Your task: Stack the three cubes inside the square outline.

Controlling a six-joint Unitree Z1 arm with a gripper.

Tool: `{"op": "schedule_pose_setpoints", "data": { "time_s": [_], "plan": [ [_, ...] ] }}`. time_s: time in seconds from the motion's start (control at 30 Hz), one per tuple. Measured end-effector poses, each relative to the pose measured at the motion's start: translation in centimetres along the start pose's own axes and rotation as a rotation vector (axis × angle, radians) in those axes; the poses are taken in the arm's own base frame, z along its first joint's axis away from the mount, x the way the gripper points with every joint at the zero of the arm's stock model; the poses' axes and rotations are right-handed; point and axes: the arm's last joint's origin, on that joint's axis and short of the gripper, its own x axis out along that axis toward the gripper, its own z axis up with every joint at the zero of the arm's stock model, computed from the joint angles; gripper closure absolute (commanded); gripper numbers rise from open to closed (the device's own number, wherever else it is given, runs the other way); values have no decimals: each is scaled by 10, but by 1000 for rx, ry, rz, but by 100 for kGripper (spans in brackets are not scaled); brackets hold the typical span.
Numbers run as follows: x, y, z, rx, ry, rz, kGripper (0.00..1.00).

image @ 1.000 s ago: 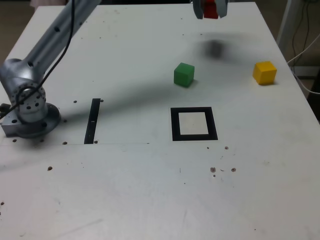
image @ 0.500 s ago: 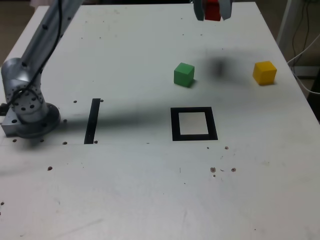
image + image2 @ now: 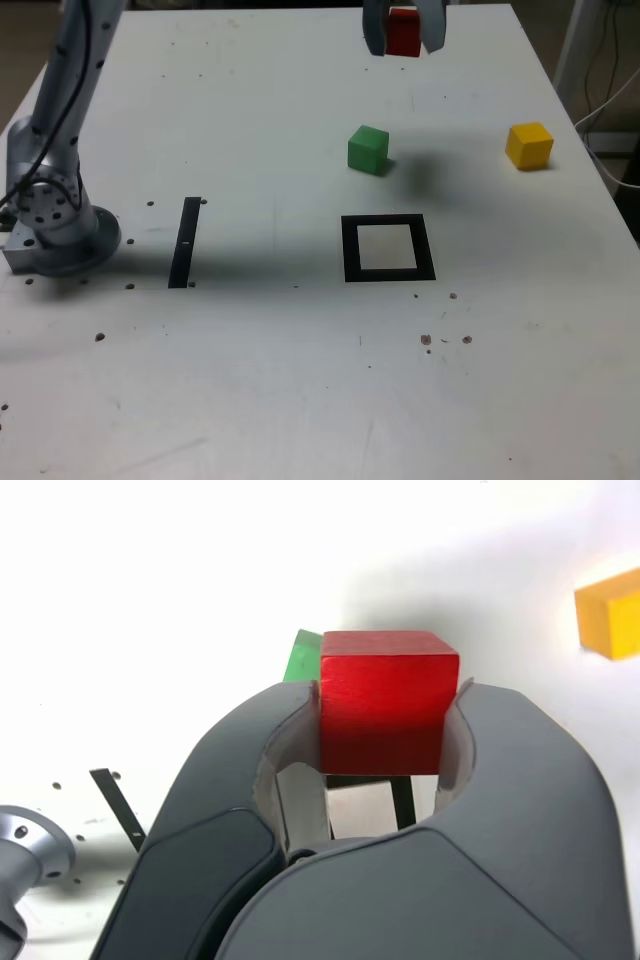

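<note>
High above the table's far side, my gripper point(image 3: 403, 32) is shut on the red cube point(image 3: 404, 31); the wrist view shows the red cube point(image 3: 387, 700) clamped between both jaws of the gripper point(image 3: 388, 725). The green cube point(image 3: 367, 149) rests on the table, beyond the square outline point(image 3: 387, 247). At the exterior view's right sits the yellow cube point(image 3: 528, 145). In the wrist view a sliver of the green cube point(image 3: 302, 657) shows behind the red one, the yellow cube point(image 3: 610, 612) is at the edge, and part of the square outline point(image 3: 402, 798) shows between the jaws.
A thin black bar point(image 3: 185, 241) lies on the white table point(image 3: 300, 380) to the outline's left in the exterior view. The arm's grey base point(image 3: 55, 220) stands at that view's left edge. Cables hang off the table's right side.
The gripper with the red cube has shifted slightly to the exterior view's left and lower. Its shadow has slid toward the green cube, and the arm's link has swung more upright.
</note>
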Motion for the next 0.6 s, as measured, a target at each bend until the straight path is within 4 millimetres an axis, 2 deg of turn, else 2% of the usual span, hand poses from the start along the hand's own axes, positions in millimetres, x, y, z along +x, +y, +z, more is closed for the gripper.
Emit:
{"op": "schedule_pose_setpoints", "data": {
  "time_s": [0.13,0.27,0.6],
  "plan": [
    [-13,-18,-13,-4,-12,-7,69],
    [-16,-33,-23,-10,2,-27,69],
    [-10,-75,-24,-6,38,-51,69]
  ]
}}
